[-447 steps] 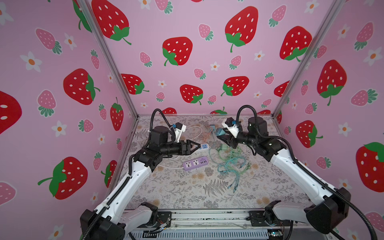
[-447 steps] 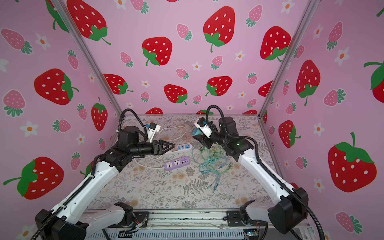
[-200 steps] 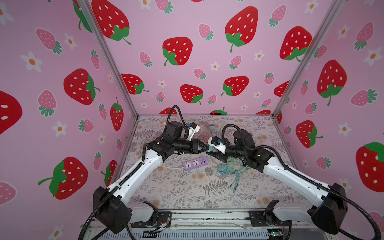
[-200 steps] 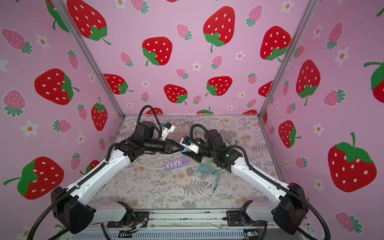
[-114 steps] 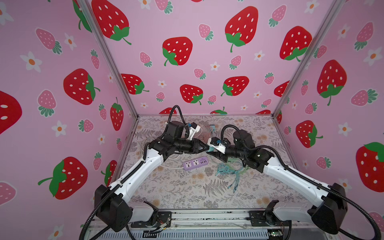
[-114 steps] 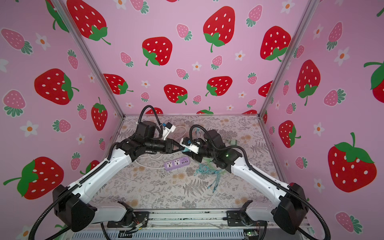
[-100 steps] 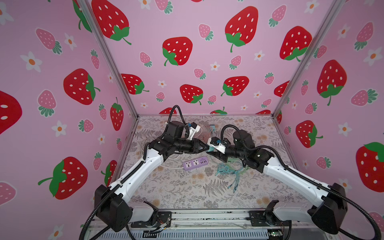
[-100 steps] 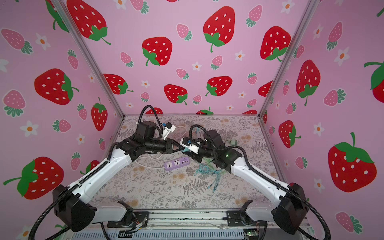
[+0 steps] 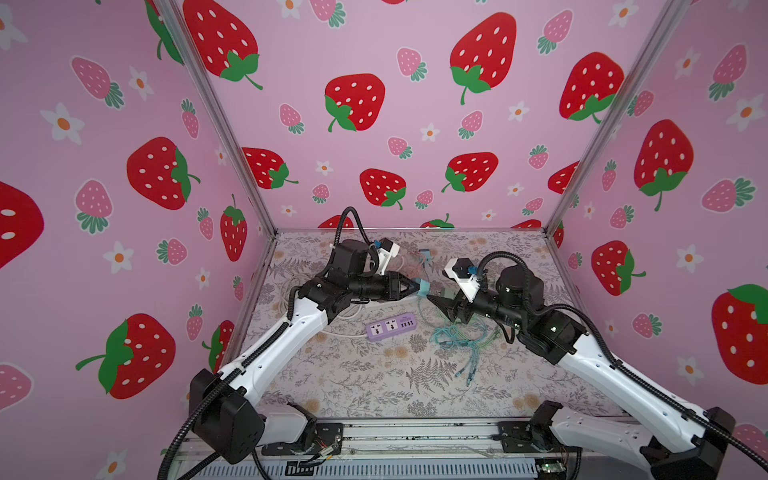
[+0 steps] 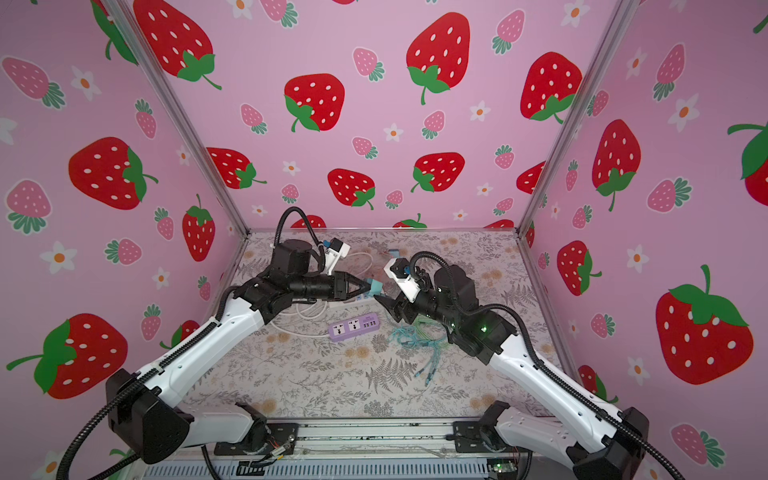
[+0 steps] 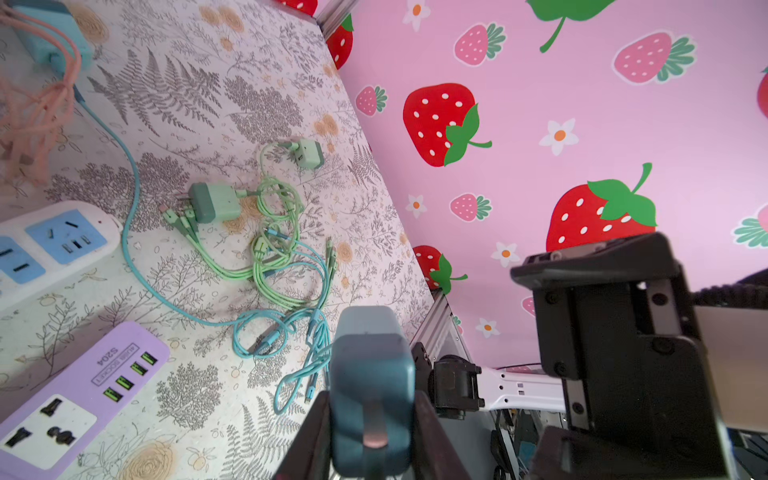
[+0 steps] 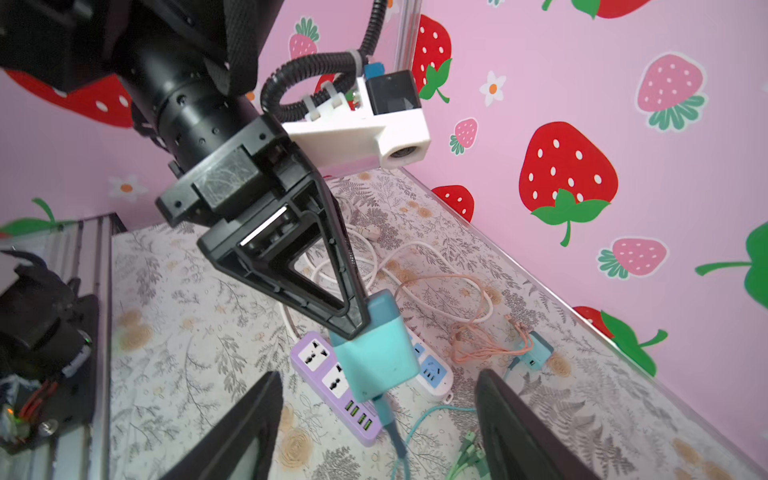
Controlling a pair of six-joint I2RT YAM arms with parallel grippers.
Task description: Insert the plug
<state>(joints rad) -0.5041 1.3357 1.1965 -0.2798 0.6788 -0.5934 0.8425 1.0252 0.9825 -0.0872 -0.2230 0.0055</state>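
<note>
wrist views: plug (image 12: 376, 353) with cable (image 12: 392, 432), apparently

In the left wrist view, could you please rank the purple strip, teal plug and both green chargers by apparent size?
1. purple strip, teal plug: alike; plug nearest camera.
2. nearer green charger.
3. farther green charger.

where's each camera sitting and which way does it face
Both top views: high above the bases, looking down on table, left arm, right arm.
Left wrist: along left end effector gripping the plug, cables beyond.
Right wrist: past open right end effector toward that plug.
Shared: both wrist views show plug and purple power strip.
</note>
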